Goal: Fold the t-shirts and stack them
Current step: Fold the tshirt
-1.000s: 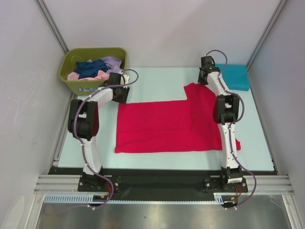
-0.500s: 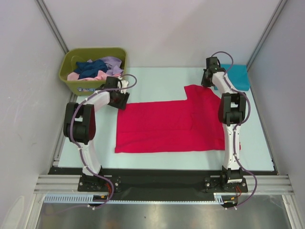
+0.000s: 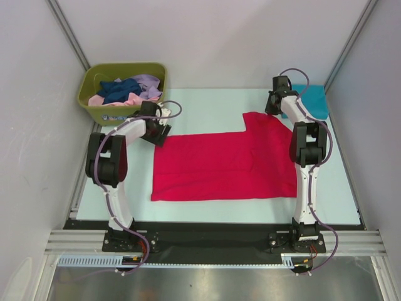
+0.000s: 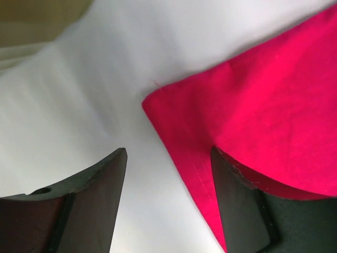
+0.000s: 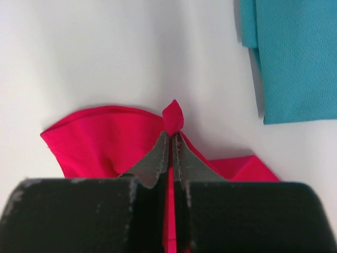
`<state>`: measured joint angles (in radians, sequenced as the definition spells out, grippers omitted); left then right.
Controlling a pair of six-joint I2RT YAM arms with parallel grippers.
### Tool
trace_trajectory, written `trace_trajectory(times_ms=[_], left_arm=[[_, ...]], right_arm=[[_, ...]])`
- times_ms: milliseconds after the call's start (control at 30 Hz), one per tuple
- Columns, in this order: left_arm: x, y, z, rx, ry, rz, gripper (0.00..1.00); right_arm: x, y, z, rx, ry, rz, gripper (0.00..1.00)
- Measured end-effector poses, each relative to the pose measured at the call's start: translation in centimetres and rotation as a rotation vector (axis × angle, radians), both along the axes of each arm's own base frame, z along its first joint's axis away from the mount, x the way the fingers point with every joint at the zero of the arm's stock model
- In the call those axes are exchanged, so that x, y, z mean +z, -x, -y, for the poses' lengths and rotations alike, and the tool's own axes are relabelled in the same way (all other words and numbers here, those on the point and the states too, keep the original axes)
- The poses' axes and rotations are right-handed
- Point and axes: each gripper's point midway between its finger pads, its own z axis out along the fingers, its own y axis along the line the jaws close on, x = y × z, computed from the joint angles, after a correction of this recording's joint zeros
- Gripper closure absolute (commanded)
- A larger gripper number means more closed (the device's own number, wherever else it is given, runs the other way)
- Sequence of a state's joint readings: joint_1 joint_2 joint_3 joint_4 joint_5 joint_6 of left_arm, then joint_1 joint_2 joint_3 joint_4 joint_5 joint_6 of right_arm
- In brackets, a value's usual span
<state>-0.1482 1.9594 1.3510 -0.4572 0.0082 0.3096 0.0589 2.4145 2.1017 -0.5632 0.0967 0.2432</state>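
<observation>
The right fingers (image 5: 169,150) are clenched on a pinch of the red t-shirt (image 3: 219,166), near the teal t-shirt (image 5: 295,58) — the left fingers (image 3: 160,130) are spread apart, low over its corner on the worktop (image 3: 207,106).

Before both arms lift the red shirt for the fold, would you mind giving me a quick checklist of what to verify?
1. Right gripper shut on a far corner of the red t-shirt: ok, cloth is pinched, with a small tuft showing past the tips.
2. Left gripper clamped on the shirt's other far corner: not ok, it is open, with the corner lying between its fingers.
3. Shirt body flat on the table: ok in the top view.
4. Teal t-shirt out of the right grip: ok, it lies apart, to the side.
5. Right pinch deep enough to hold during a lift: cannot tell.
</observation>
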Motion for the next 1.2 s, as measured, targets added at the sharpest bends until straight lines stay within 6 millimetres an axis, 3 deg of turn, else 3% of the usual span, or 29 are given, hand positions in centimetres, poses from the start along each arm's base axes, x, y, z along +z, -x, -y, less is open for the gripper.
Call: trace_trajectory(times_ms=[133,233,300,333,400,500,533,733,867,1000,1133,1200], left_arm=[[-0.8,-0.5,0.5,0.028,0.032,-0.054,0.31],[-1.0,-1.0,1.2,0.031,0.066,-0.076,0.52],[-1.2,-0.8,1.8,0.033,0.097,-0.093,0.59],[-1.2,-0.8,2.0,0.032,0.108,-0.095,0.68],[-1.2,-0.8,2.2,0.031,0.119,-0.097,0.72],[-1.3,-0.8,2.4,0.027,0.133,-0.097,0.85],[-1.3,-0.8,2.5,0.027,0.139,-0.095,0.93],[-1.1,-0.6,2.5,0.021,0.149,-0.064,0.99],[-0.8,1.1,2.2,-0.012,0.137,-0.058,0.99],[0.6,3.3,1.7,-0.071,0.113,-0.031,1.00],[3.1,4.4,1.5,-0.150,0.096,0.061,0.99],[4.0,4.9,1.4,-0.183,0.084,0.103,0.99]], right_arm=[[-0.3,1.0,0.3,-0.011,-0.007,-0.014,1.00],[0.4,1.2,0.6,-0.017,-0.009,-0.005,1.00],[0.9,1.1,0.8,-0.017,-0.012,0.007,1.00],[1.3,1.2,0.9,-0.018,-0.012,0.014,1.00],[2.0,1.5,0.9,-0.015,-0.015,0.027,1.00],[3.3,2.3,0.9,-0.011,-0.020,0.046,1.00],[3.8,2.5,0.9,-0.008,-0.020,0.054,1.00],[5.8,4.7,0.7,0.011,-0.019,0.074,1.00],[7.0,8.3,0.9,0.014,-0.010,0.059,1.00],[9.1,14.1,1.6,0.000,0.007,0.058,1.00],[11.7,20.2,2.1,-0.030,0.008,0.097,1.00],[12.2,23.1,2.0,-0.045,-0.006,0.107,1.00]])
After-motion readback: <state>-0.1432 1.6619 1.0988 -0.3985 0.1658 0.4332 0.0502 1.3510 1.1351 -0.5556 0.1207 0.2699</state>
